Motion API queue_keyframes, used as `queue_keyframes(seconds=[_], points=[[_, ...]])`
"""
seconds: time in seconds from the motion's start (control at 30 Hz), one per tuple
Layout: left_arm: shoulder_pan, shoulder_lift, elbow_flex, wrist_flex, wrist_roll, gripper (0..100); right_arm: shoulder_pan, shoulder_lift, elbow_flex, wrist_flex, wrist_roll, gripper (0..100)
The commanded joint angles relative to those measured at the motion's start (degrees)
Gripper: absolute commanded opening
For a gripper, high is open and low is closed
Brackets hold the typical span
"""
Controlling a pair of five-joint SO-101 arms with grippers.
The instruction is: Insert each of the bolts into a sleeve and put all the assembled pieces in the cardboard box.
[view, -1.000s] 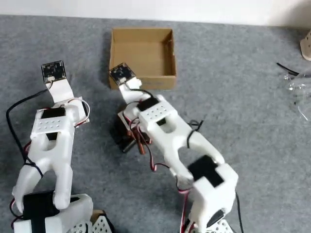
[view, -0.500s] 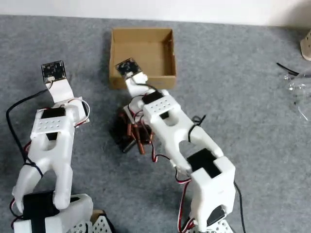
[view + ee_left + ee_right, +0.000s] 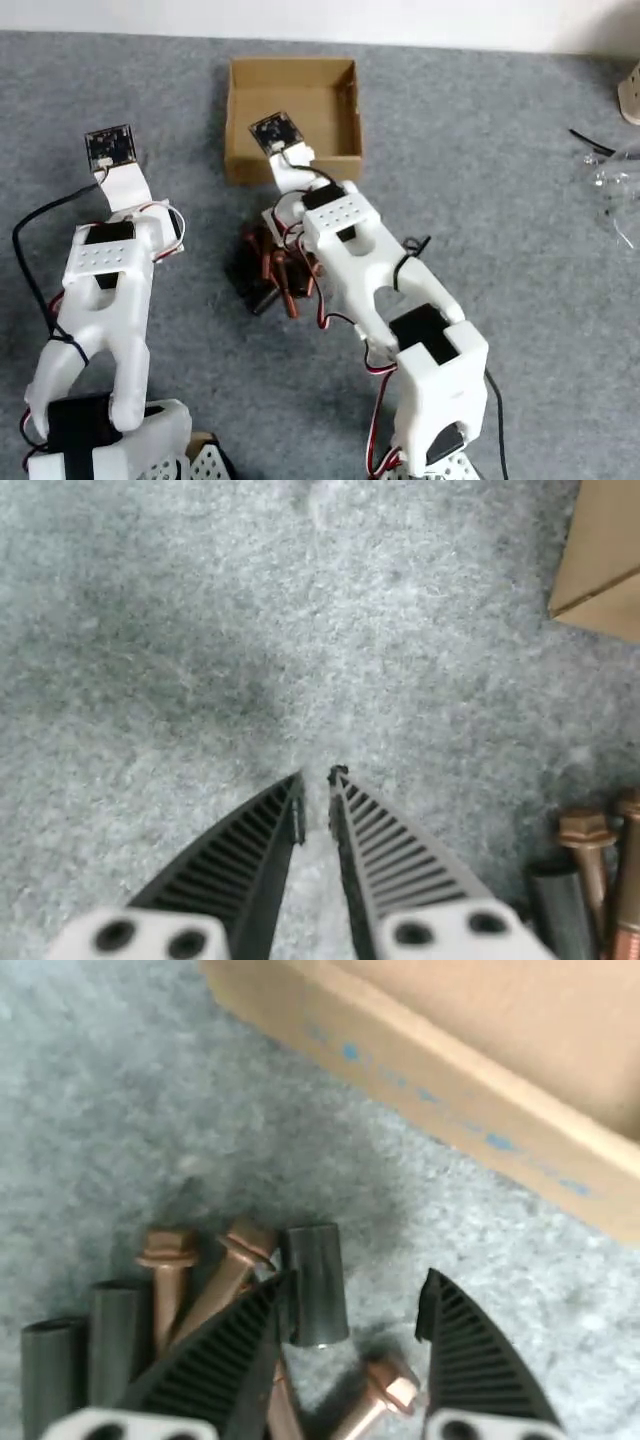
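Bolts and sleeves are lying loose in one mixed heap on the grey carpet, directly beneath the right gripper. We are finding that gripper's fingers spread apart and holding nothing. One black sleeve is lying under the gap between them, close against one finger; we cannot tell whether it is touching. Two copper bolts are resting just beside that sleeve, heads pointing away from the gripper, and a third is lying under the gap nearer the wrist. No bolt we are seeing is sitting inside a sleeve. The cardboard box is standing just beyond the right gripper's fingertips, near the heap but apart from it. The left gripper is hanging over bare carpet with its fingers drawn together, a thin slit between the tips, gripping nothing. The heap's edge is showing off to one side of it, near its base, and a corner of the box is lying farther ahead on that same side.
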Motion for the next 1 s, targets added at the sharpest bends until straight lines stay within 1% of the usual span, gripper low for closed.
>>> queue_keyframes(seconds=[0.0,0.13,0.33,0.4,0.97], points=[[-0.40,-0.66,-0.31,-0.70,0.62,6,-1.45,-0.40,-2.33,-1.63,0.79,18.3],[-0.40,-0.66,-0.31,-0.70,0.62,6,-1.54,-0.04,-2.24,-1.63,0.79,18.3],[-0.40,-0.66,-0.31,-0.70,0.62,6,-2.24,6.02,-2.77,-1.36,1.05,18.3],[-0.40,-0.66,-0.31,-0.70,0.62,6,-2.59,6.90,-2.95,0.48,1.05,18.3],[-0.31,-0.48,-0.31,-0.79,0.62,6,-2.68,7.25,-3.38,-0.75,0.79,18.3]])
